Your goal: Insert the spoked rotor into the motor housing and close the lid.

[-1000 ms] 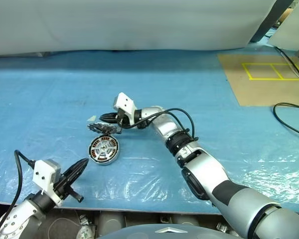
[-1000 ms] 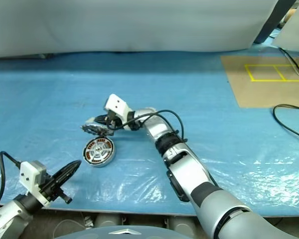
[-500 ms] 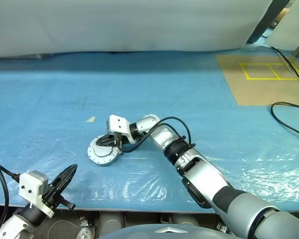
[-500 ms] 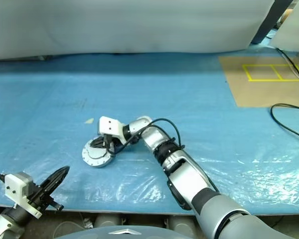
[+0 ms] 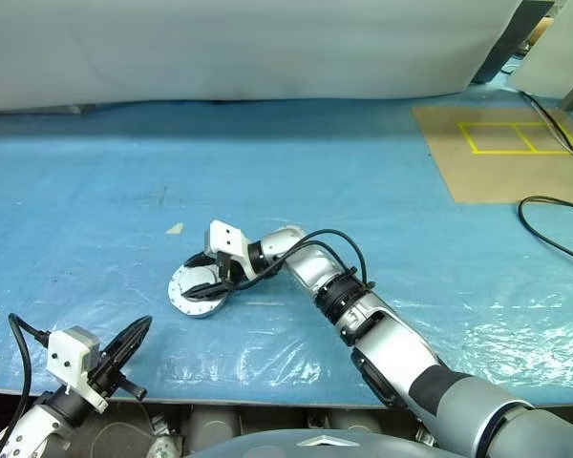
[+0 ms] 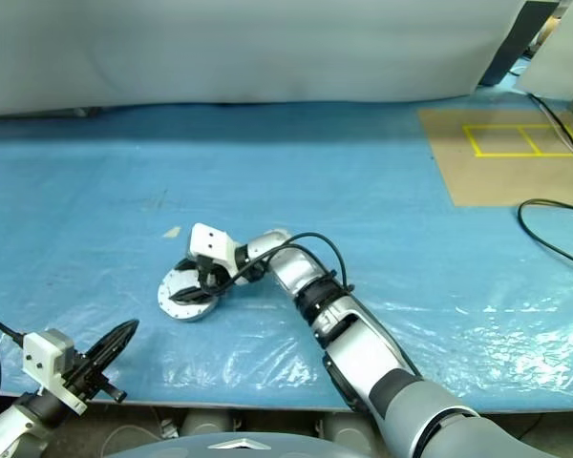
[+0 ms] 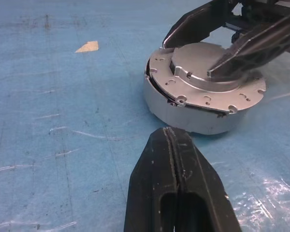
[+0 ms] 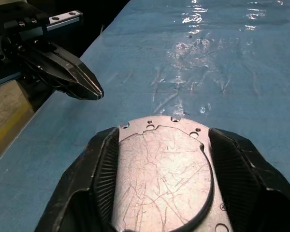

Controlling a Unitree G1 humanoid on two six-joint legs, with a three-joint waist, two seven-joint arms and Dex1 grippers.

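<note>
The motor housing (image 7: 193,121) stands on the blue sheet with the lid (image 7: 203,96) lying on top of it, slightly askew, a dark gap showing along one side. The spoked rotor is hidden. My right gripper (image 5: 205,274) reaches in from the right and is open; its fingers (image 8: 101,169) stand on either side of the lid's (image 8: 159,174) raised centre, low over it. My left gripper (image 5: 145,324) is shut and empty, at the near left table edge, pointing toward the housing (image 5: 199,311) with a gap between them.
A small beige scrap (image 5: 175,229) lies just beyond the housing. A brown board (image 5: 506,153) with yellow lines is at the far right, with a black cable (image 5: 554,219) looping near it. A white sheet (image 5: 267,48) hangs along the table's back.
My right gripper carried the lid from behind the housing down onto it, then spread its fingers off the lid. My left gripper drew back toward the near edge.
</note>
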